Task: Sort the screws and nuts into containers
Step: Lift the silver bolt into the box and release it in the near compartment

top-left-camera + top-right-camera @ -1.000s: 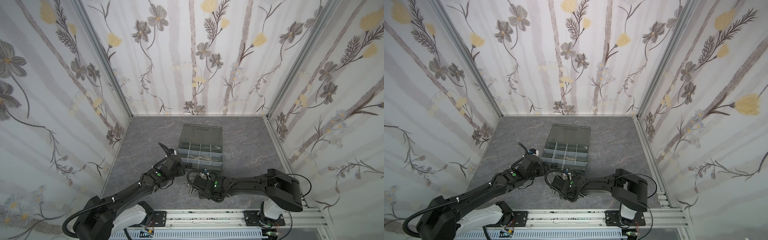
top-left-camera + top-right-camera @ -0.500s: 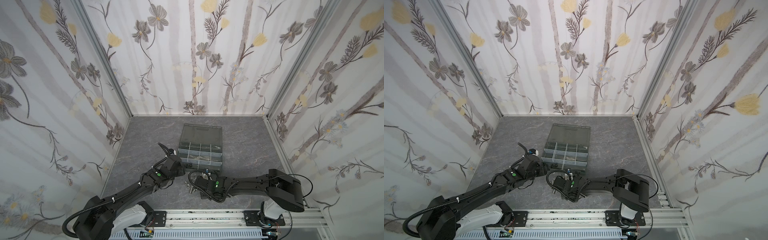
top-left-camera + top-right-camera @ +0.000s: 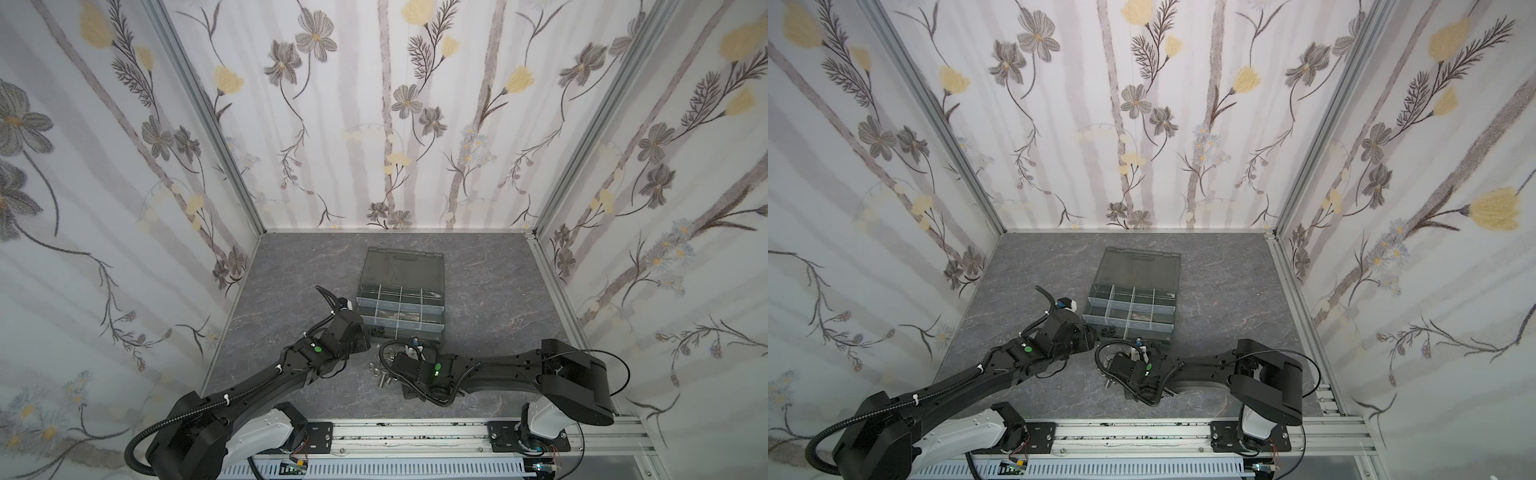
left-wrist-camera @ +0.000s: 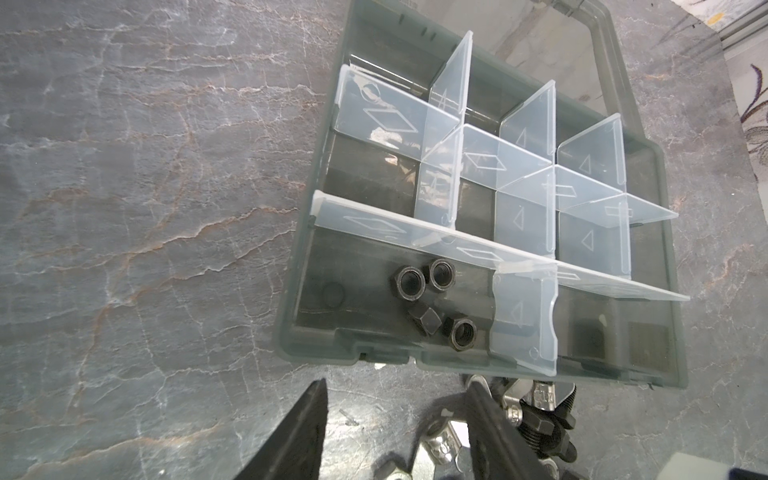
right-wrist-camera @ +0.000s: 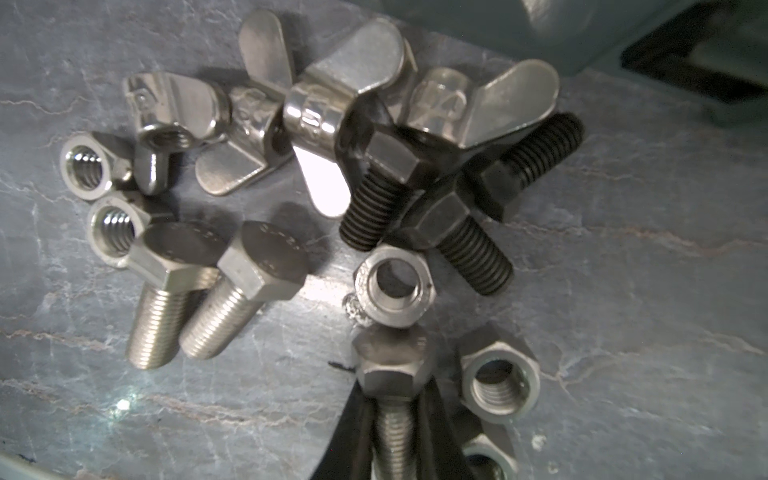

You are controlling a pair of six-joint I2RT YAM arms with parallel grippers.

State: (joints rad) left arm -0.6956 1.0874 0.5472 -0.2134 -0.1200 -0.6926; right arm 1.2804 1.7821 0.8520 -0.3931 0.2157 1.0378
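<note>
In the right wrist view my right gripper (image 5: 392,415) is shut on the threaded shaft of a silver screw (image 5: 392,374), its hex head just past the fingertips. Around it on the floor lie two more silver screws (image 5: 199,291), black screws (image 5: 436,208), silver wing nuts (image 5: 332,95) and silver hex nuts (image 5: 392,286). In the left wrist view my left gripper (image 4: 397,386) stands open just in front of the containers' case (image 4: 316,266), over floor and a wing nut (image 4: 436,440). Several black nuts (image 4: 428,291) lie in a near compartment. Both top views show the case (image 3: 401,307) (image 3: 1133,307).
The case's smoky lid (image 3: 403,266) lies open flat toward the back wall. The loose hardware (image 3: 380,372) sits between the two wrists, just in front of the case. Flowered walls close the floor in on three sides; a metal rail (image 3: 415,432) runs along the front.
The right gripper's jaws have closed onto the silver screw. The right wrist has shifted slightly. The left arm has not moved.
</note>
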